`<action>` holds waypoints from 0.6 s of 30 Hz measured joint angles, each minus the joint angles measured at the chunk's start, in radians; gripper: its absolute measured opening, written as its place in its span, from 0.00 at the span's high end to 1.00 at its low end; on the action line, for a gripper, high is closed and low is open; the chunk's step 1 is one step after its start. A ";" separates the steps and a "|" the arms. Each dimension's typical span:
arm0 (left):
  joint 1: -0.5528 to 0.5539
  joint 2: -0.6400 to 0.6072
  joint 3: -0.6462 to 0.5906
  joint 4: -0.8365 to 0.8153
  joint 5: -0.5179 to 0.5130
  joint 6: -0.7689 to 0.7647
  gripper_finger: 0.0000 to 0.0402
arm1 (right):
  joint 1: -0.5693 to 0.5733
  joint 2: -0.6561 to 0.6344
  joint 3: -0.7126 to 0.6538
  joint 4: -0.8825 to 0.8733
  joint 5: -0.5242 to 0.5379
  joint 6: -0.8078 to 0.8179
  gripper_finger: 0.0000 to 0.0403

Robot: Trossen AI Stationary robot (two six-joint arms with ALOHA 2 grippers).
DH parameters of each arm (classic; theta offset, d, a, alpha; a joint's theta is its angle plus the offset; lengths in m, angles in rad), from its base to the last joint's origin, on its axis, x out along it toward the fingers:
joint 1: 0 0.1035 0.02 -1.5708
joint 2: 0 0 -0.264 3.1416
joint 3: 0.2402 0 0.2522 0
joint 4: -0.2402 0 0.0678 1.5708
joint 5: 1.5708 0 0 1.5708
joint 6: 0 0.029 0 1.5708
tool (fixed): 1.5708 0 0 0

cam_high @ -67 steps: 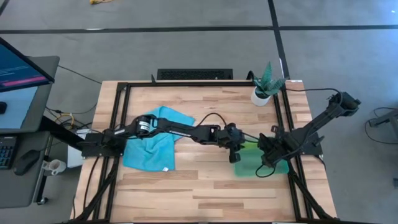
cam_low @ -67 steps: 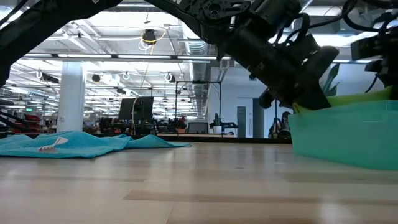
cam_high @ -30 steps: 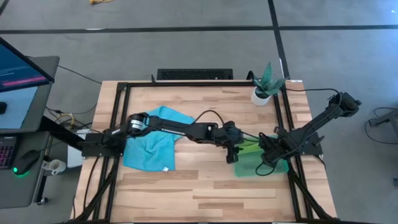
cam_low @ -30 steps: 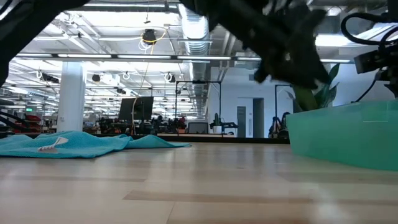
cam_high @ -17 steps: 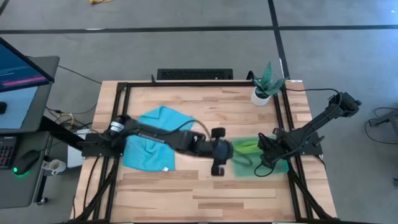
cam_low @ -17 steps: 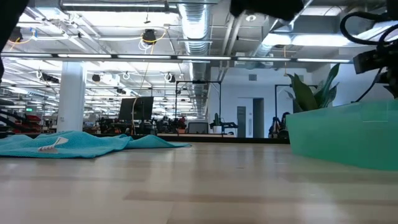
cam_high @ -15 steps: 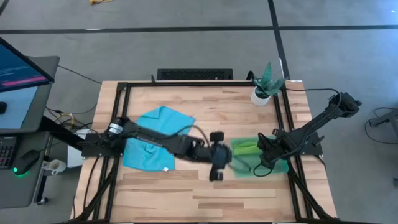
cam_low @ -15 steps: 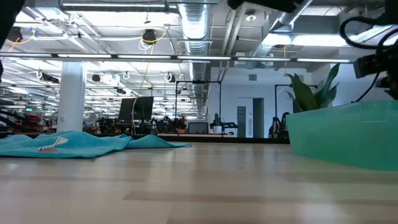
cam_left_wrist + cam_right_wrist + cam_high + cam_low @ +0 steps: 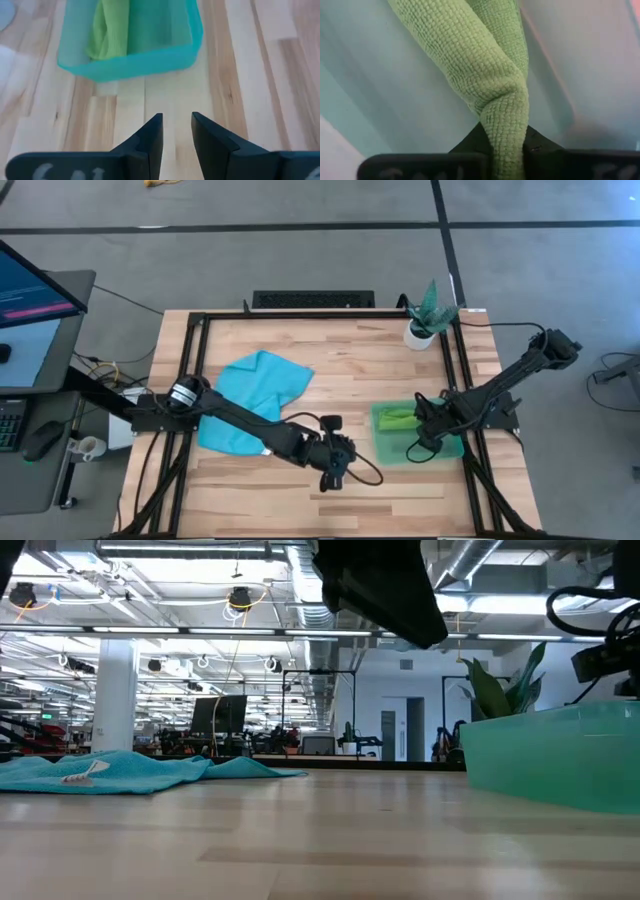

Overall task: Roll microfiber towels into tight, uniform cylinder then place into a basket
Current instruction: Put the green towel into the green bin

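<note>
Green towel [image 9: 490, 65] pinched by right tool [image 9: 425, 432] inside basket [image 9: 380, 448]; lifting could drag it out. Left tool [image 9: 176, 131] slightly spread, empty, near worktop's front edge.

A pale wood-plank tabletop [image 9: 300, 350] carries a spread turquoise towel [image 9: 250, 395], a translucent green basket [image 9: 450, 448], and a white plant pot [image 9: 419, 334].

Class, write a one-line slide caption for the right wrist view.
Right gripper pinches the lime green towel inside the basket.
</note>
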 joint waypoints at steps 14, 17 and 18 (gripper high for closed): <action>0.004 0.000 -0.009 0.013 0.010 0.054 0.78 | -0.004 0.000 0.002 -0.013 -0.073 -0.022 0.47; 0.007 0.000 -0.009 0.014 0.010 0.055 0.78 | -0.019 0.000 0.011 -0.017 -0.087 -0.037 0.44; 0.007 0.000 -0.009 0.014 0.010 0.055 0.78 | -0.027 0.000 0.017 -0.024 -0.093 -0.045 0.43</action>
